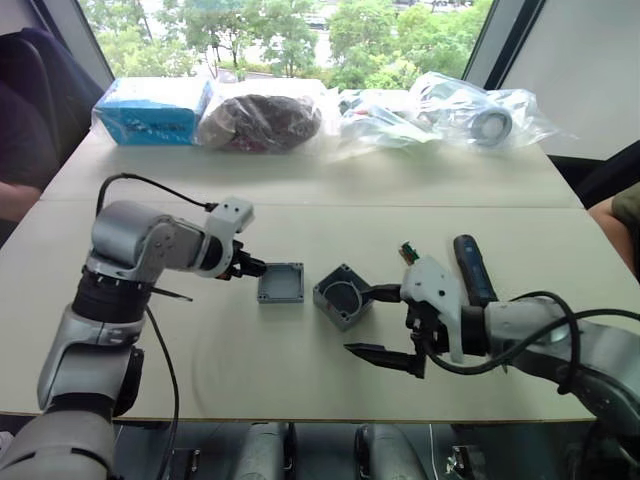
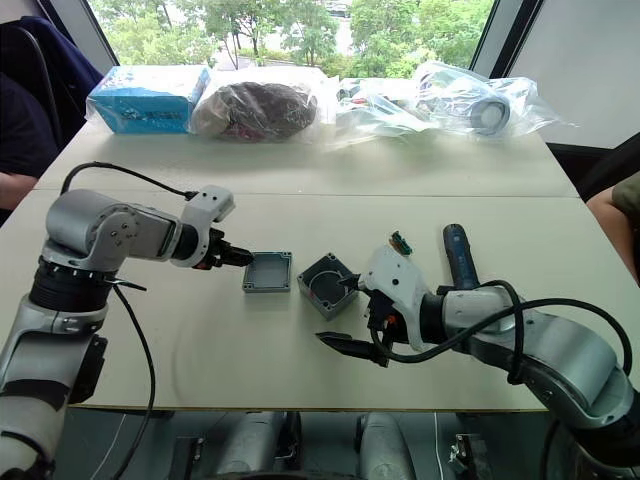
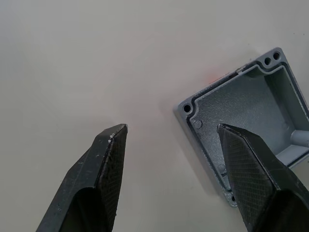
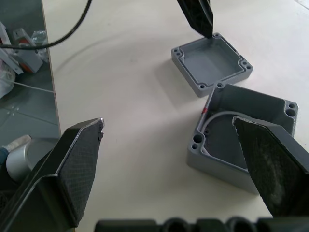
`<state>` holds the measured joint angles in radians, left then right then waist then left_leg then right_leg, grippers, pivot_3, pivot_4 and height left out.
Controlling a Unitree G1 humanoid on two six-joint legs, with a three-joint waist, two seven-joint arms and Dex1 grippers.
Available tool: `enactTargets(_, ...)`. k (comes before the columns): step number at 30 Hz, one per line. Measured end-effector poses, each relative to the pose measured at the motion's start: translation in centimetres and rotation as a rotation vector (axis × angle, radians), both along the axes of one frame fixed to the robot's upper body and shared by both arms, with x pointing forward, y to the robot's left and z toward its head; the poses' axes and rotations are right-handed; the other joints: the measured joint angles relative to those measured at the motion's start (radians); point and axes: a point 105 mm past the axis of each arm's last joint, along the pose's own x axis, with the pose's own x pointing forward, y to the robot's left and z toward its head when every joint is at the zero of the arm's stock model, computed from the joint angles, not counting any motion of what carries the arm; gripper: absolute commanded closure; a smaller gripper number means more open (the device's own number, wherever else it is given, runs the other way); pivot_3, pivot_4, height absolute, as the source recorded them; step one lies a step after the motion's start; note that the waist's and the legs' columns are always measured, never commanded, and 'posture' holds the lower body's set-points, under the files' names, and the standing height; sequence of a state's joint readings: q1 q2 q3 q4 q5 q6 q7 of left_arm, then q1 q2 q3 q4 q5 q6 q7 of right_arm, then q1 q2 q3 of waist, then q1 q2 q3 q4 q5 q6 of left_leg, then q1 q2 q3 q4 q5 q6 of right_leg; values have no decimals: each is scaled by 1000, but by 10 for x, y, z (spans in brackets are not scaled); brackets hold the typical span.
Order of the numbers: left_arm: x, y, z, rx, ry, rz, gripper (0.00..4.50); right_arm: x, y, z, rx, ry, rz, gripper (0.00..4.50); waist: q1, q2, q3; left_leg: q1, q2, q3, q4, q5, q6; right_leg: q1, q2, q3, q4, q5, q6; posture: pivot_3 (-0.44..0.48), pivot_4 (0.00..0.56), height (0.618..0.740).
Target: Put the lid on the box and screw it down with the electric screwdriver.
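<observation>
- My left gripper [image 3: 171,140] has its fingers apart at the lid's [image 1: 281,283] edge, gripping nothing.
- My right gripper [image 4: 169,140] is spread wide beside the box [image 1: 341,294], holding nothing.
- Lid and box sit hollow side up, just apart, mid-desk [image 1: 300,205].
- The electric screwdriver [image 1: 473,268] lies toward the desk's right edge, beyond my right gripper.

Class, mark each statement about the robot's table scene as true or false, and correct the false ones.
1. The lid already sits on the box. False: it lies open side up on the table beside the box.
2. Both tools are open. True: left tool and right tool stand spread.
3. The right tool holds the electric screwdriver. False: it lies on the table.
4. Plastic-wrapped items lie along the table's far edge. True.
</observation>
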<state>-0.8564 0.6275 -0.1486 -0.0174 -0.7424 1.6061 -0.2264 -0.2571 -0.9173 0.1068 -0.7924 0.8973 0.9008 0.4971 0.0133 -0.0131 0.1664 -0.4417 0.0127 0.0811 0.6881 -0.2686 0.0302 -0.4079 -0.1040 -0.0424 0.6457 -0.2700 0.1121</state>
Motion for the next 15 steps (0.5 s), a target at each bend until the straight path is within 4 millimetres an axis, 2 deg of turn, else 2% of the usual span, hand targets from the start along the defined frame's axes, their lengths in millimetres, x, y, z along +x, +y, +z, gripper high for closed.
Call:
enactTargets(6,-10,0,-13,84,28,-26,1475,3,3,-1,16,-1,-42,0,-1,0,0,1,0,0,0,0,-1,0,0,0,0,0,0,0,150,740)
enactTargets(9,-12,1,-16,104,21,-19,2194,5,4,0,25,-2,-55,0,-1,0,-1,2,0,1,0,0,-1,1,0,1,0,0,0,0,150,740)
enactTargets(15,-12,-2,-20,103,18,-8,4372,7,1,-4,11,3,-89,0,1,0,-2,6,0,2,0,0,-1,5,0,1,0,0,0,0,150,740)
